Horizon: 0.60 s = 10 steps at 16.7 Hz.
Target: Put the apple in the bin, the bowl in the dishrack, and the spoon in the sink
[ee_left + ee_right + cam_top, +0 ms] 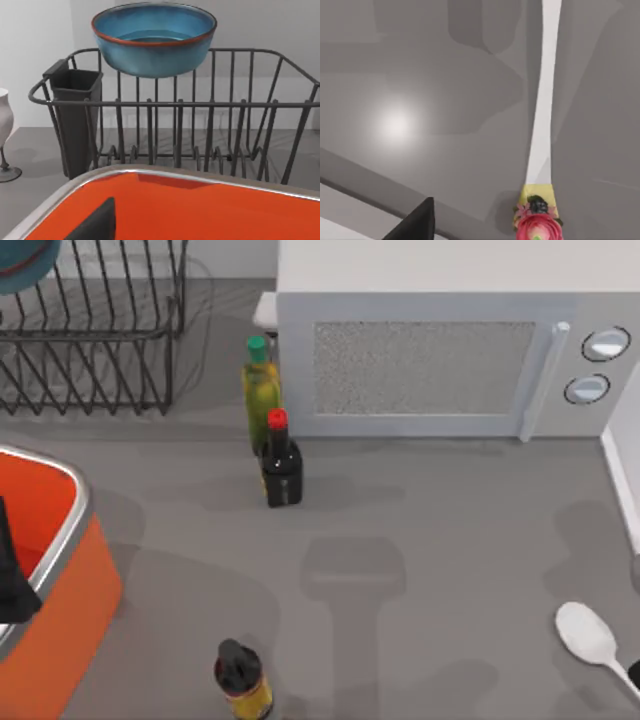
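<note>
The blue bowl (154, 37) with its reddish rim rests on top of the dark wire dishrack (210, 130), which stands at the table's far left (90, 330). Below it is the orange bin (55, 570) with a silver rim; a dark part of my left gripper (12, 575) hangs over its opening. The white spoon (588, 633) is at the front right, its handle running toward a dark part of my right gripper (634, 674) at the picture's edge. The apple and the sink are out of view.
A white microwave (450, 350) fills the back. An oil bottle (262, 390) and a dark red-capped bottle (281, 470) stand mid-table. A black-capped bottle (243, 680) is at the front. A wine glass (5, 135) stands beside the rack.
</note>
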{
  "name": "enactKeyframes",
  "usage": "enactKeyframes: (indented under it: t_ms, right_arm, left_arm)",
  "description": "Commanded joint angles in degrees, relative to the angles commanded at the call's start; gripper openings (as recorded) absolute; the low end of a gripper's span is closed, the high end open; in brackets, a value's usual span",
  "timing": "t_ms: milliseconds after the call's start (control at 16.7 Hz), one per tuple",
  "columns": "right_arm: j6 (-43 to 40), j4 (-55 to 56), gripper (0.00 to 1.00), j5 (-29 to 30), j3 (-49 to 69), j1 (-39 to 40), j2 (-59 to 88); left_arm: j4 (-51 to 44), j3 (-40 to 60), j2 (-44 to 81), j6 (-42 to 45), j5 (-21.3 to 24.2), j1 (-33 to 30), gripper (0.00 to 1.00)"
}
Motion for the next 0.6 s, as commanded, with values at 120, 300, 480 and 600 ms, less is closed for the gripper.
enactKeyframes:
  t_ms: [120,300,480,600]
  right_arm:
    - [-0.1,-0.4,1.0,0.0,0.2,0.1,0.4]
    - [0.0,-0.2,1.0,0.0,0.0,-0.2,0.2]
    - [-0.1,1.9,1.0,0.0,-1.3,0.0,1.2]
    - [-0.1,6.2,1.0,0.0,-3.7,0.1,3.2]
  left_arm:
    - [0.0,0.0,0.0,0.0,0.0,0.0,1.0]
    - [0.0,0.0,0.0,0.0,0.0,0.0,1.0]
    - [0.0,0.0,0.0,0.0,0.0,0.0,1.0]
    - [0.0,0.0,0.0,0.0,0.0,0.0,1.0]
